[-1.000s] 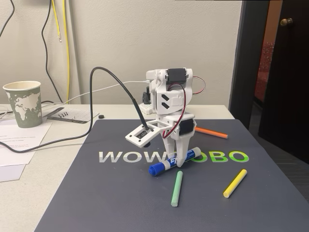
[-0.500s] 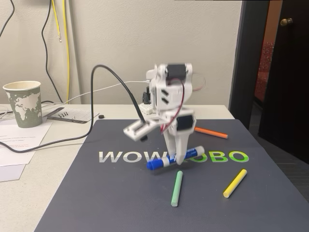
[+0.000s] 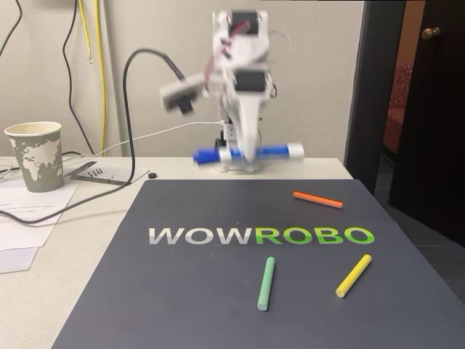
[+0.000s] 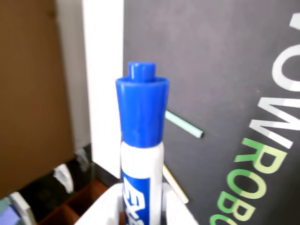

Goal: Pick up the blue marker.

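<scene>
The blue marker (image 3: 272, 151) hangs level high above the dark mat, blue cap to the left in the fixed view, blurred by motion. My white gripper (image 3: 244, 153) is shut on its barrel near the middle. In the wrist view the blue marker (image 4: 142, 140) stands up from between my fingers (image 4: 103, 206), its blue cap uppermost and the blue label print showing on the white barrel. The mat lies far below it.
On the dark WOWROBO mat (image 3: 218, 291) lie a green stick (image 3: 266, 283), a yellow stick (image 3: 354, 275) and an orange stick (image 3: 317, 199). A paper cup (image 3: 35, 155), papers and a black cable (image 3: 131, 94) sit at the left. A dark door stands at the right.
My gripper has risen from the mat to well above it, carrying the blue marker up with it. The sticks on the mat have not moved.
</scene>
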`<state>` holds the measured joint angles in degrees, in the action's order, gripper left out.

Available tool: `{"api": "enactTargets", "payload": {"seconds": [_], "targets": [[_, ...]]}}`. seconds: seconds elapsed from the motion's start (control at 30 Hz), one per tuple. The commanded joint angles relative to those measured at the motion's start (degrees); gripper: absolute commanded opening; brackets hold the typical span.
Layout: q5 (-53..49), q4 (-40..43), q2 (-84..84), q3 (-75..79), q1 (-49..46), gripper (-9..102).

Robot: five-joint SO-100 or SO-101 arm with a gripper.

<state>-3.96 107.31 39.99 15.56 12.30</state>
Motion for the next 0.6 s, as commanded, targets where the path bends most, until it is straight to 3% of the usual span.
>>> {"api": "enactTargets", "payload": {"seconds": [0.0, 0.17, 0.47, 0.57], "targets": [[1.67, 10.11, 15.82, -12.13, -1.85, 0], [0.79, 10.02, 31.82, -33.57, -4.48, 0], [2.37, 9.76, 42.01, -47.29, -5.36, 0], [2.20, 3.16, 49.31, -59.06, -3.69, 0]]}}
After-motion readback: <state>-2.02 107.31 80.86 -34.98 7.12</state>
